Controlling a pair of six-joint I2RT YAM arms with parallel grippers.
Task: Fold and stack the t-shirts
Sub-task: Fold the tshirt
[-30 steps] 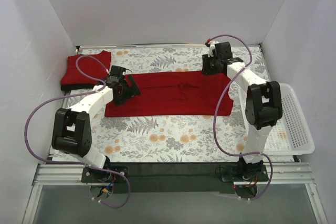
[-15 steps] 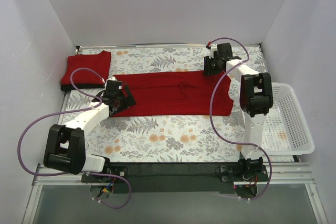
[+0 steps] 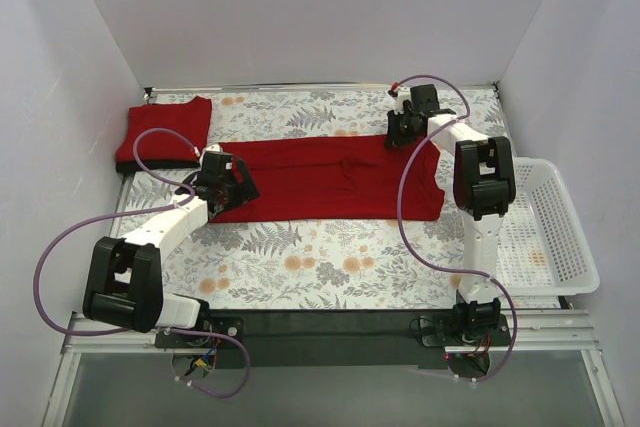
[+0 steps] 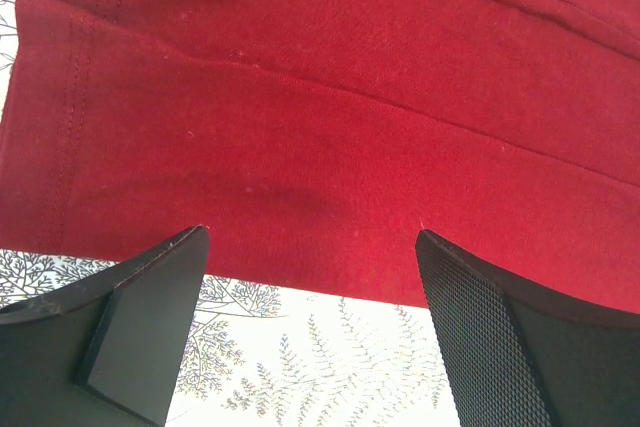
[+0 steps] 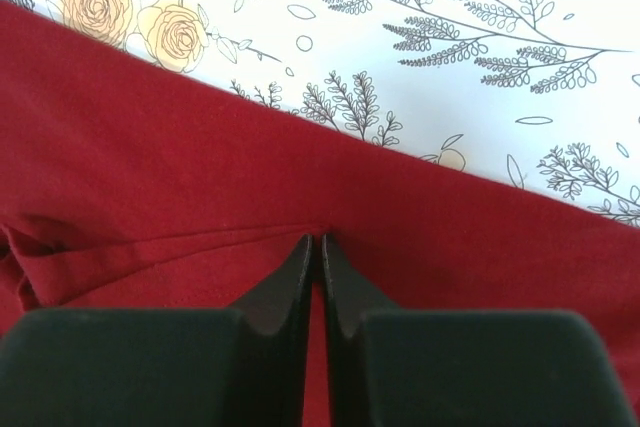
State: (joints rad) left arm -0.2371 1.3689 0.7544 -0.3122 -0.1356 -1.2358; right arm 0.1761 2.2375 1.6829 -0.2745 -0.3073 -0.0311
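Right tool (image 5: 318,241) pinched shut on a fold of the spread red t-shirt (image 3: 330,179); left tool (image 4: 312,237) gapes wide over its near hem.

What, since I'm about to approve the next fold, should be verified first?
1. Right gripper pinching the spread red cloth t-shirt: ok, jaws closed, cloth gathered at the tips.
2. Left gripper gripping the near hem: not ok, jaws open at the hem.
3. Shirt lying flat: not ok, creases near its middle.
4. Folded red t-shirt in the far left corner clear of both grippers: ok.
5. White plastic lattice basket clear of the right arm: cannot tell.
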